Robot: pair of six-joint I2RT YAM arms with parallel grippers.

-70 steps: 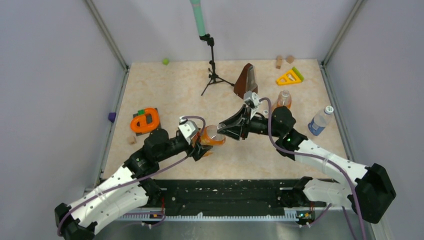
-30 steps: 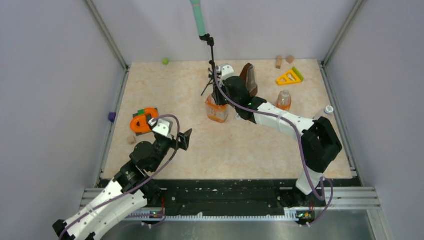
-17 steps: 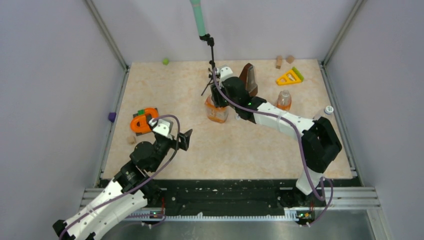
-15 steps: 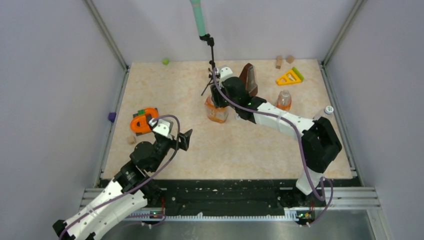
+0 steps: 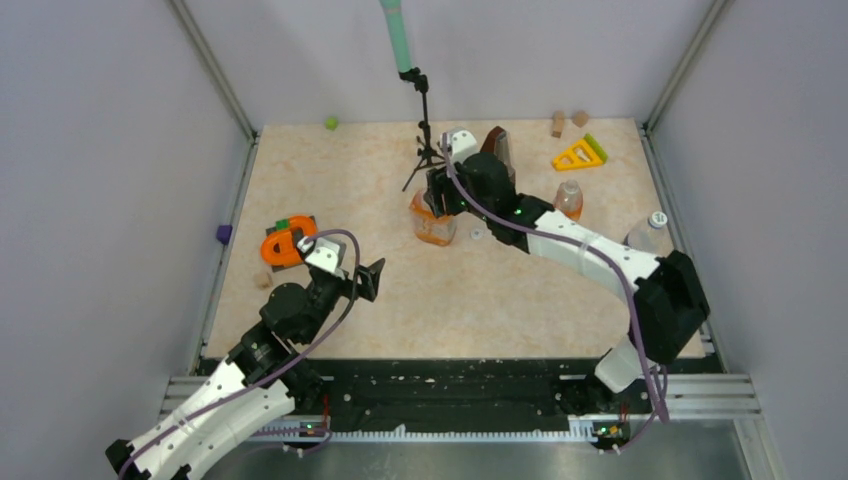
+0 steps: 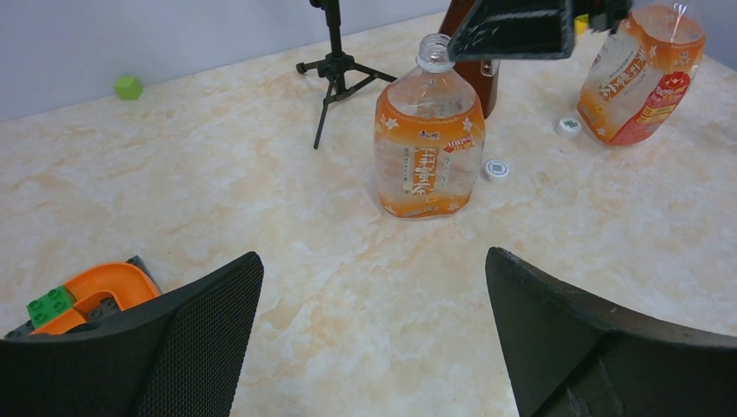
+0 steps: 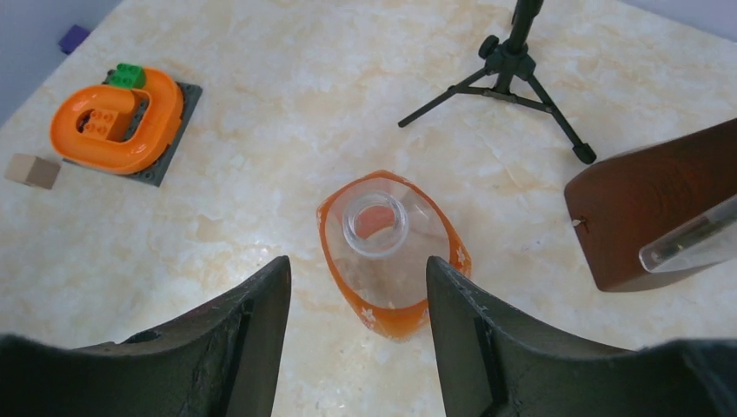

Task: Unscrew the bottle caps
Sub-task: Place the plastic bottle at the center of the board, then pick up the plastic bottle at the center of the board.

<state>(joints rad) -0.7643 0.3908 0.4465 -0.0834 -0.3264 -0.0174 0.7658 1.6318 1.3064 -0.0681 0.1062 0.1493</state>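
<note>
Bottle [image 5: 645, 232], clear one, partly hidden behind right arm [image 5: 590, 255].

Open orange bottle [image 6: 428, 148]: white label strip, print too blurred to read. Second orange bottle [image 6: 639, 78], red label: same, illegible.

On the marbled table [image 5: 330, 190], a black tripod [image 5: 426, 150] stands at twelve o'clock, with a brown metronome [image 7: 652, 204] near it at one. A yellow triangle [image 5: 578, 154] and two wooden blocks [image 5: 558, 123] lie at two, a green cube [image 5: 330, 122] at eleven, and an orange ring toy [image 5: 290, 243] at nine.
</note>
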